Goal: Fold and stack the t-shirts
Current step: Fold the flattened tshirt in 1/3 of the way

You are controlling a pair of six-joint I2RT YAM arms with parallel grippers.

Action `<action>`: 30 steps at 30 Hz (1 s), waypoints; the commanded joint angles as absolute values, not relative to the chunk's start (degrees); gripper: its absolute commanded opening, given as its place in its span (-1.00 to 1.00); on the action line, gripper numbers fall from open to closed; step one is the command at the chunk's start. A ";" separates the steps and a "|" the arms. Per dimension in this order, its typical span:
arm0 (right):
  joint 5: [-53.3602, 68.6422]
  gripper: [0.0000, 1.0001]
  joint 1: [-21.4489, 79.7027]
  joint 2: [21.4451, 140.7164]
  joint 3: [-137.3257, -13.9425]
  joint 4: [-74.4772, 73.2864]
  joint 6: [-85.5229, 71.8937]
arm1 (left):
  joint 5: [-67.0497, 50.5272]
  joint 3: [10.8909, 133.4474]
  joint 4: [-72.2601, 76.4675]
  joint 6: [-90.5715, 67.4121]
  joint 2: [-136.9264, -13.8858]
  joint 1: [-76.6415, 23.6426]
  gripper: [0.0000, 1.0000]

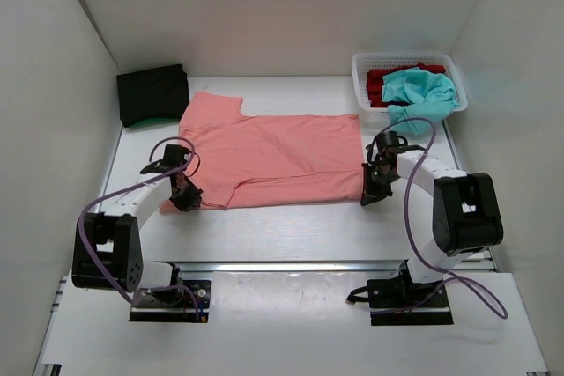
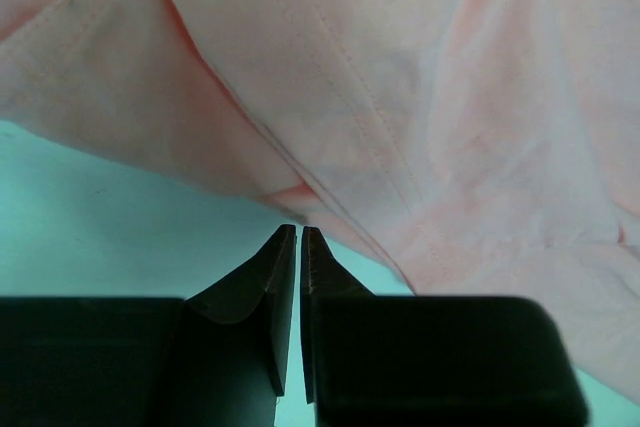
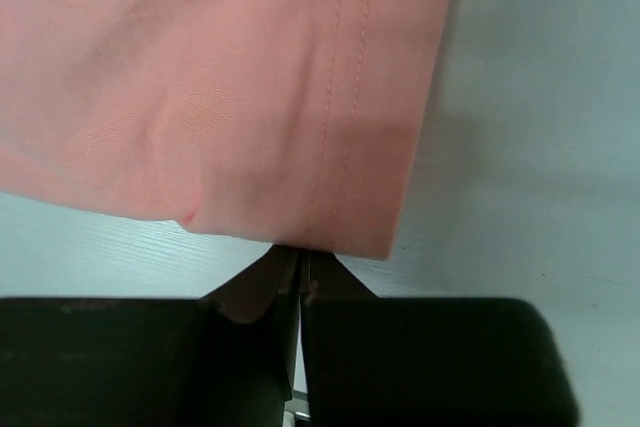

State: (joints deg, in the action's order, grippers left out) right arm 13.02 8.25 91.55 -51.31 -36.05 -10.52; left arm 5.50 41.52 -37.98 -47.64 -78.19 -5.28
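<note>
Salmon-pink t-shirt (image 1: 273, 160), flat, stitched hem

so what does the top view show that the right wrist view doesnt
only the top view: the white basket holding a teal shirt and a red shirt, the black shirt at the far left, and the left hand. only the right wrist view: the hem stitching close up. both: the salmon-pink shirt and the right hand, closed at the shirt's near right corner.
</note>
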 commanded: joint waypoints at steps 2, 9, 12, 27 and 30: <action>13.62 -0.99 8.35 87.91 -55.63 -35.95 -10.90 | 9.49 44.47 -36.91 -45.53 -72.78 -5.28 -0.63; 14.85 -1.00 5.28 87.00 -55.54 -33.14 -12.04 | 12.03 43.24 -35.16 -44.30 -72.68 -5.53 -0.66; 12.84 -1.00 5.89 89.29 -54.32 -31.38 -11.60 | 13.97 41.66 -33.32 -44.74 -74.61 -5.45 -0.64; 5.01 -1.00 9.06 100.63 -58.71 -41.12 -7.82 | 19.42 38.33 -29.80 -38.14 -79.19 -4.83 -0.60; 4.75 -1.00 6.95 100.90 -59.59 -45.61 -7.21 | 20.04 36.39 -30.49 -37.27 -77.96 -4.05 -0.60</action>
State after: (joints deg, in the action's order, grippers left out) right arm 9.08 8.54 99.02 -59.86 -38.89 -8.93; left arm 17.91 38.79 -29.87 -38.92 -80.12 -4.86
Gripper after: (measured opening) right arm 0.001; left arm 0.197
